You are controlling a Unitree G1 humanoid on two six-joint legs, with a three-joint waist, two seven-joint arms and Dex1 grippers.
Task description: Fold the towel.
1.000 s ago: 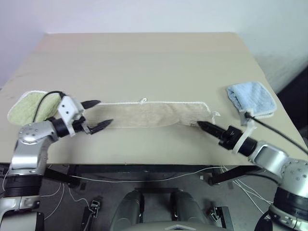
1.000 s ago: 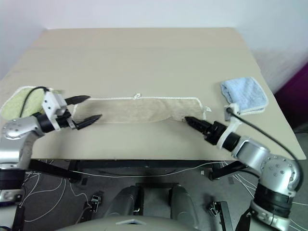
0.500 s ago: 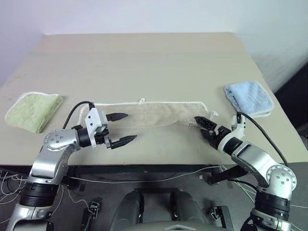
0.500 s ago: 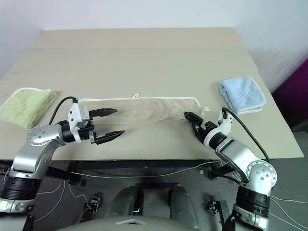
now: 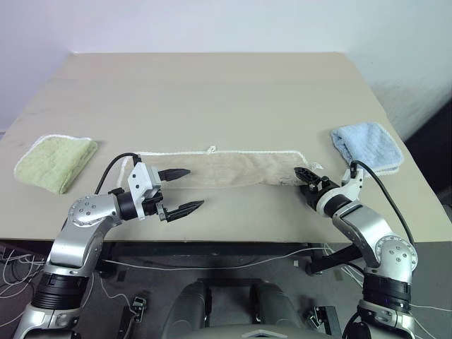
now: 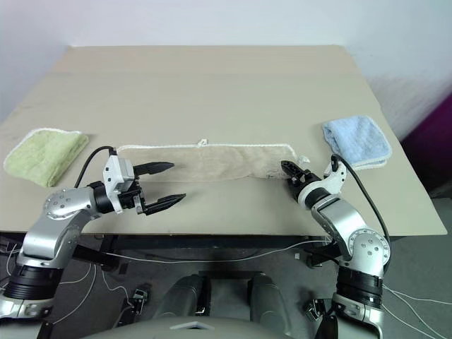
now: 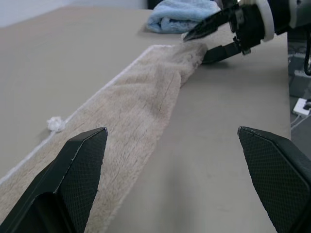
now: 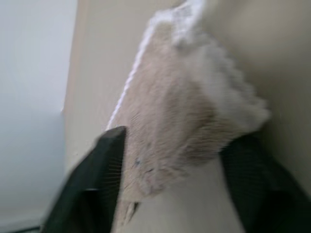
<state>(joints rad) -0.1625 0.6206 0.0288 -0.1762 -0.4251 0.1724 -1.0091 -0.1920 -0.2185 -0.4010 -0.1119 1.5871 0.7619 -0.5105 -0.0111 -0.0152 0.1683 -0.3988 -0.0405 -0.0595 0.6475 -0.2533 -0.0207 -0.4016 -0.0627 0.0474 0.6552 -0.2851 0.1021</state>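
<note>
The towel [image 5: 226, 168] lies long and flat on the counter [image 5: 212, 92] (already folded in half lengthwise), the right end effector [image 5: 305, 176] straddles its end, half closed, and the left end effector [image 5: 176, 191] waits wide open nearby.

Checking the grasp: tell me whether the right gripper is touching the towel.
Touching. In the right wrist view the towel end lies between the right gripper's two fingers, pressed against them; the left wrist view shows the fingers straddling that same end.

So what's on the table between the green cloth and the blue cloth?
The long tan towel, plus both grippers at its ends, as the head views show.
</note>
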